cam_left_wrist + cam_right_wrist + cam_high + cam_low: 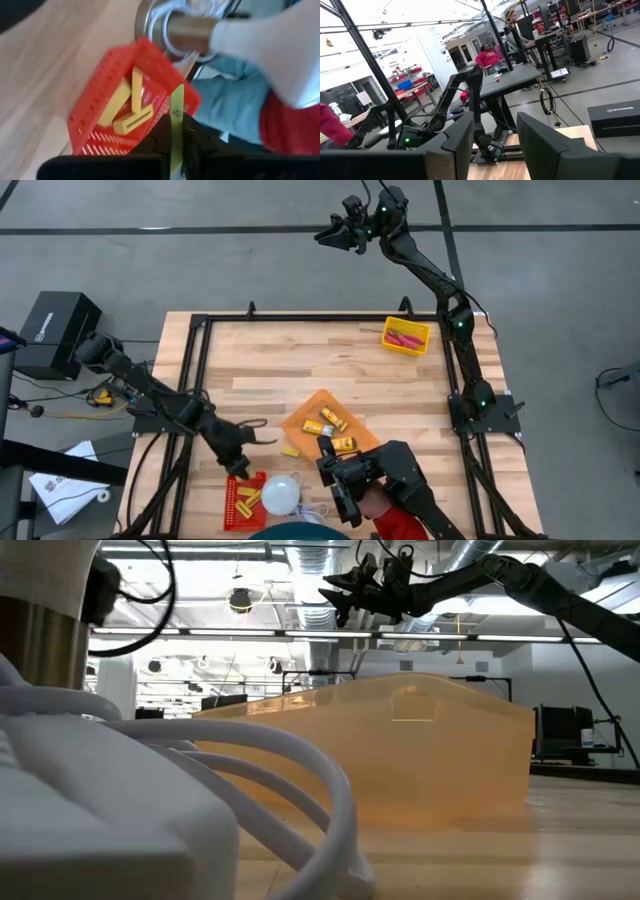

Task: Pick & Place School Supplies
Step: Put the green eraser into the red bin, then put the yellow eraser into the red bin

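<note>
My left gripper (240, 467) (176, 131) hangs slanted over the red bin (232, 505) (95, 102) near the table's near edge, shut on a thin yellow block (177, 102). Three more yellow blocks (125, 109) lie in that bin. Orange-yellow packets (333, 425) lie on the orange tray (300, 415) (400, 760). One small yellow block (290, 451) rests flat on the table. Red-handled scissors (404, 338) lie in the yellow bin (388, 345). My right gripper (335, 235) (495, 145) stays open, high beyond the table's far edge. My left gripper pinches the thin yellow block by its two flat faces (176, 117) between its two fingers. The fingers slant down from the table's left. The block stands edge-on, juts out past the fingertips and hangs clear above the red bin.
A white dome (282, 493) (270, 55) with a cord (260, 770) sits right of the red bin. A further dark arm (365, 475) and a person's red sleeve (385, 515) reach in over the near edge by the tray.
</note>
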